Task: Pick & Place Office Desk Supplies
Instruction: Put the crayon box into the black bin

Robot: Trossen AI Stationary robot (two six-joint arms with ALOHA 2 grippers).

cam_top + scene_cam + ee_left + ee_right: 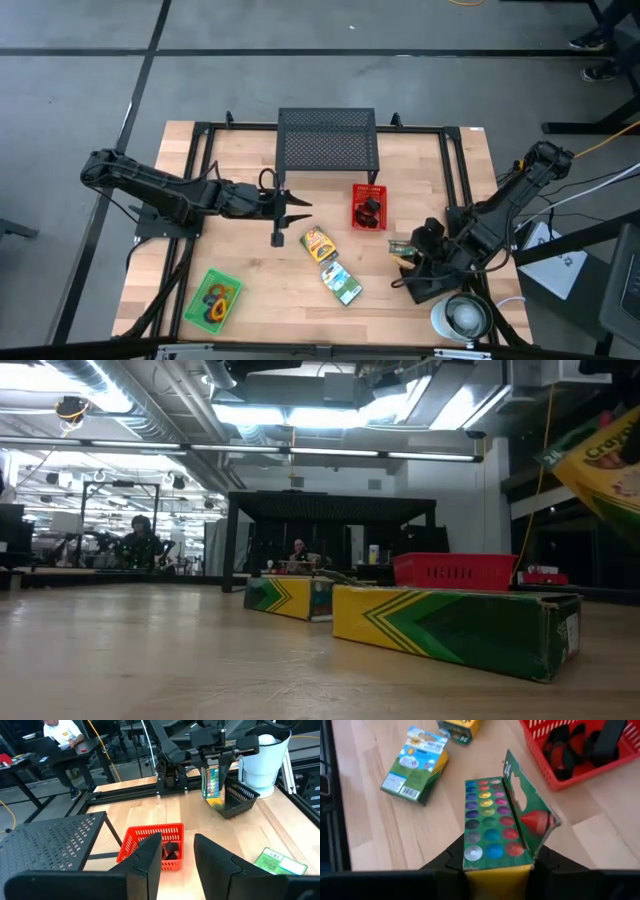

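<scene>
Closed crayon box (492,827), hang tab up, coloured dots showing, in right jaws.

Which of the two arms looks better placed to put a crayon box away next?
Probably the right. Its tool is already shut on a closed crayon box, above the black mesh bin. The left tool is open and empty, near the red basket.

The crayon box (495,827) has its lower end between the right gripper (496,865) fingers.
</scene>
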